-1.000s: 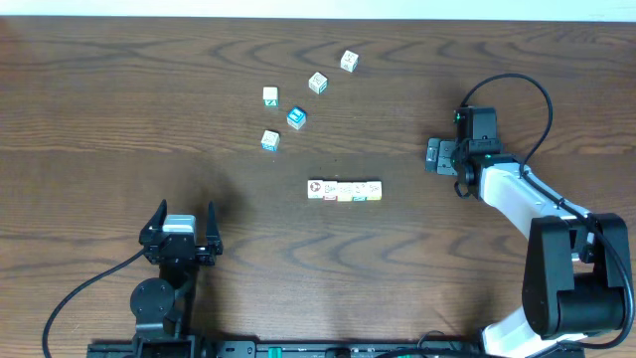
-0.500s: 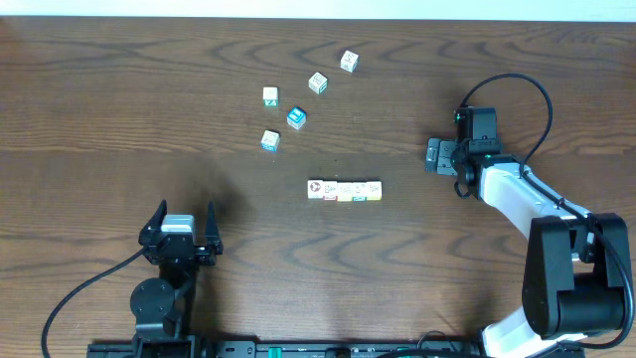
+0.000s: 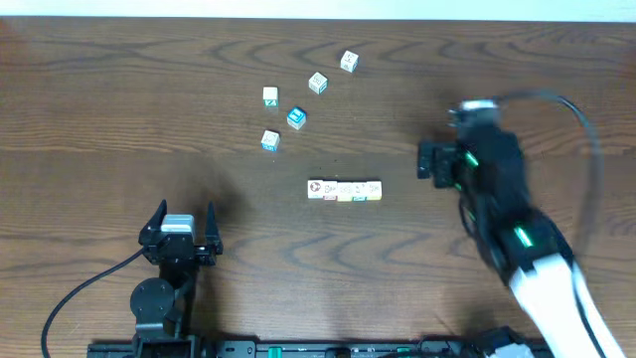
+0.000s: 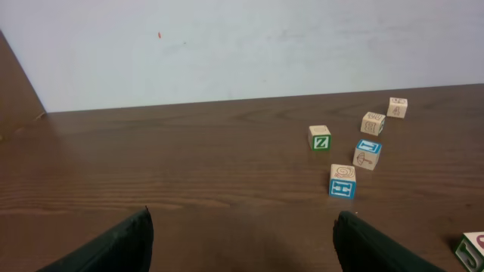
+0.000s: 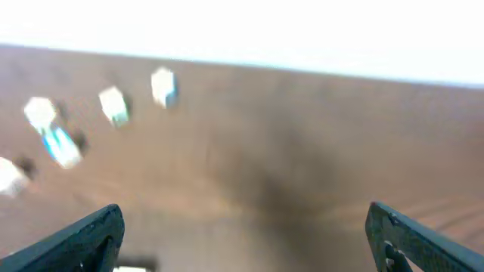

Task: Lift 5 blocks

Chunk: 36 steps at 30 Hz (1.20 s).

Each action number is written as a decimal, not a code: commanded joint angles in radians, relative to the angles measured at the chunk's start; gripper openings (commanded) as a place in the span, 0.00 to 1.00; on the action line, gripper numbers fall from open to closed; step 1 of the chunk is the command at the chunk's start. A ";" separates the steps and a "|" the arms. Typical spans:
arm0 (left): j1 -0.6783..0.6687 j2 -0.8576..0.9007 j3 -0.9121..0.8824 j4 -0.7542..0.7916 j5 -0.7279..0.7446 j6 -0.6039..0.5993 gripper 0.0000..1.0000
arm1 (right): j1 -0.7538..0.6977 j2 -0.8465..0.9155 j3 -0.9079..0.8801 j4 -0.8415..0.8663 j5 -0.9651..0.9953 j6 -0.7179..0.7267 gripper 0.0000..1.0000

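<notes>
Right wide open, left partly open: right claw (image 3: pixel 424 161) blurred near the row of blocks (image 3: pixel 344 189), left claw (image 3: pixel 182 215) well apart. I'd straddle that row squarely, squeeze both ends evenly, lift level.

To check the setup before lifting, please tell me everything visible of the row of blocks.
The row of blocks lies near the middle of the dark wooden table, running left to right: seemingly five small cream cubes, side by side and touching. The leftmost top shows a red ring; other faces carry red, yellow-orange and green print. Only the table touches it.
</notes>
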 commanded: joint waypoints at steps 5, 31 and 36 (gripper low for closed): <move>0.005 -0.006 -0.009 -0.045 0.013 -0.002 0.76 | -0.178 -0.449 -0.037 0.023 -0.114 -0.017 0.99; 0.005 -0.006 -0.009 -0.045 0.013 -0.002 0.77 | -0.358 -0.990 -0.845 0.255 -0.294 0.095 0.99; 0.005 -0.006 -0.009 -0.045 0.013 -0.002 0.77 | -0.359 -0.990 -0.844 0.259 -0.291 0.065 0.99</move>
